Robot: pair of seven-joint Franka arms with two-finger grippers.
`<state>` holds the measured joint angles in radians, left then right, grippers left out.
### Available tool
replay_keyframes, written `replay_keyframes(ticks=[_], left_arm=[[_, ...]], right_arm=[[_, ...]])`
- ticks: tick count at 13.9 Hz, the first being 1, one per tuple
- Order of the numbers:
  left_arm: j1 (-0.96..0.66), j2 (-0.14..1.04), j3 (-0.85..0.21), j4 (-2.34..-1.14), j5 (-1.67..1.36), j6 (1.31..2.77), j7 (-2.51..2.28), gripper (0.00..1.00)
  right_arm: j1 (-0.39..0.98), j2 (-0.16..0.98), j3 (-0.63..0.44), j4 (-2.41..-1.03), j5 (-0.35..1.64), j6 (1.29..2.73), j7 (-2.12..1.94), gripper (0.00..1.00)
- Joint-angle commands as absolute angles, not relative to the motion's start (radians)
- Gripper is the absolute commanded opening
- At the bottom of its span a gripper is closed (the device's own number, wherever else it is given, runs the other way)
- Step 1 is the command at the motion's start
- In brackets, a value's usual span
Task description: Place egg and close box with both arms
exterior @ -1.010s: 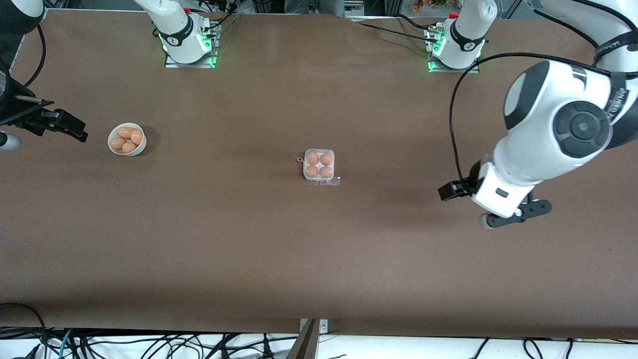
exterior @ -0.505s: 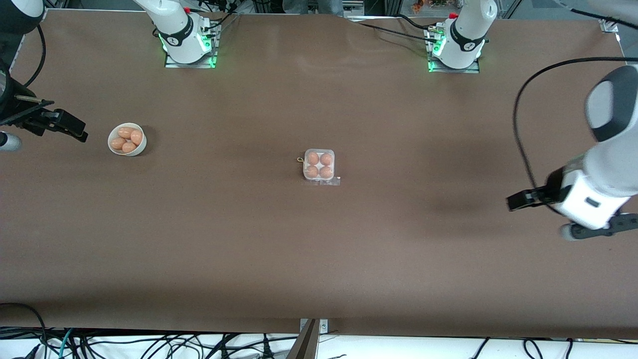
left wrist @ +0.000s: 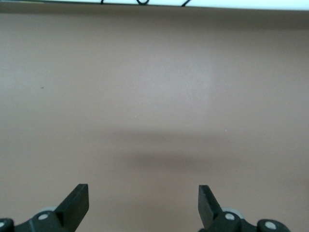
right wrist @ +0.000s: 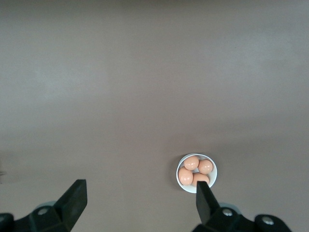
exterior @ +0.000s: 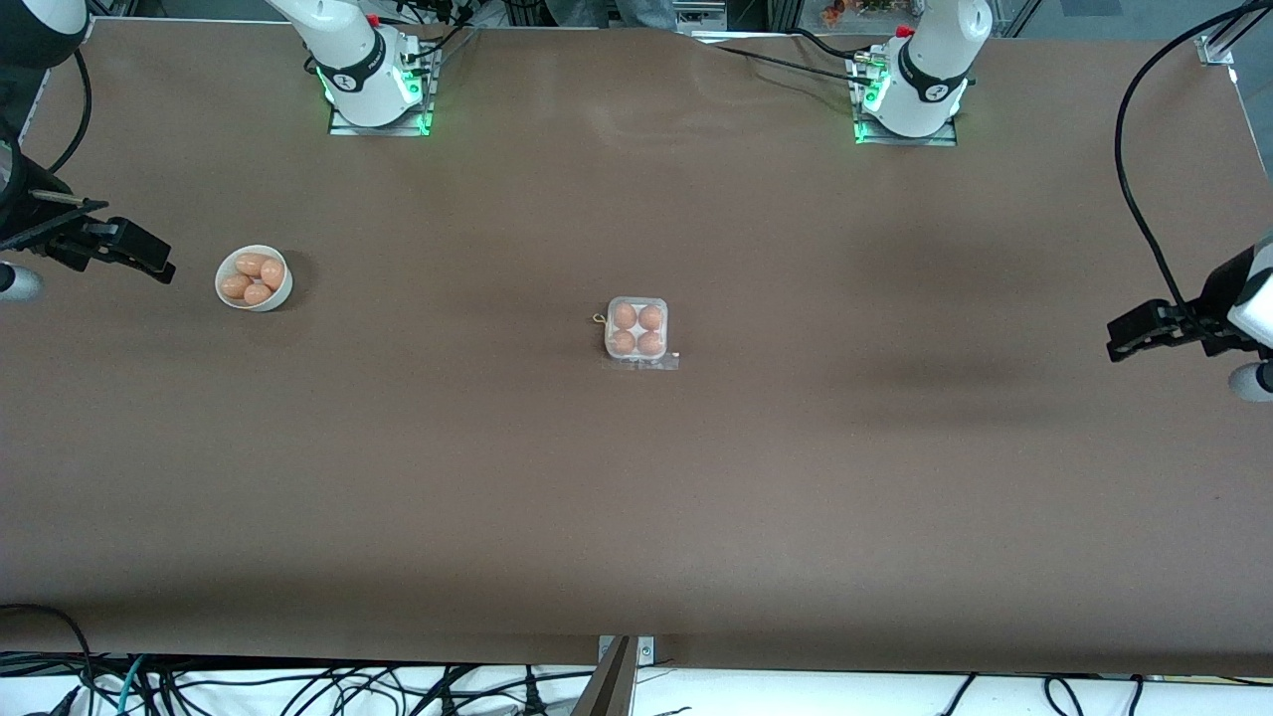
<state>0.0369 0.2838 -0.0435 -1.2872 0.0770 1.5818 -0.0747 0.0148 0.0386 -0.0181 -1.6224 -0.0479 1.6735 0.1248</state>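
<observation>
The clear-plastic box sits mid-table with an egg in each of its four cells. A clear flap lies flat on its side nearer the camera; I cannot tell how the lid stands. My left gripper is open and empty over the left arm's end of the table, well away from the box. In the left wrist view it has only bare table under it. My right gripper is open and empty over the right arm's end, beside a white bowl. In the right wrist view its fingers stand wide apart.
The round white bowl holds several tan-orange eggs toward the right arm's end. It also shows in the right wrist view, close to one finger. Cables hang along the table edge nearest the camera.
The left arm has swung away from the middle toward its own end of the table, its gripper open throughout. The right arm, the box and the bowl have not moved.
</observation>
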Motion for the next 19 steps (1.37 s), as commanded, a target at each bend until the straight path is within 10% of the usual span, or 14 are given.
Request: replay_keyframes(ticks=[1,19], left_arm=[[0.021,0.226,-0.015,-1.374,0.005,1.627,-0.032,1.00],[-0.049,0.126,0.014,-1.508,-0.014,1.612,-0.035,1.00]], right_arm=[[0.008,0.031,-0.012,-1.624,-0.052,1.671,0.112,1.00],[0.006,0.031,-0.014,-1.624,-0.052,1.669,0.112,1.00]])
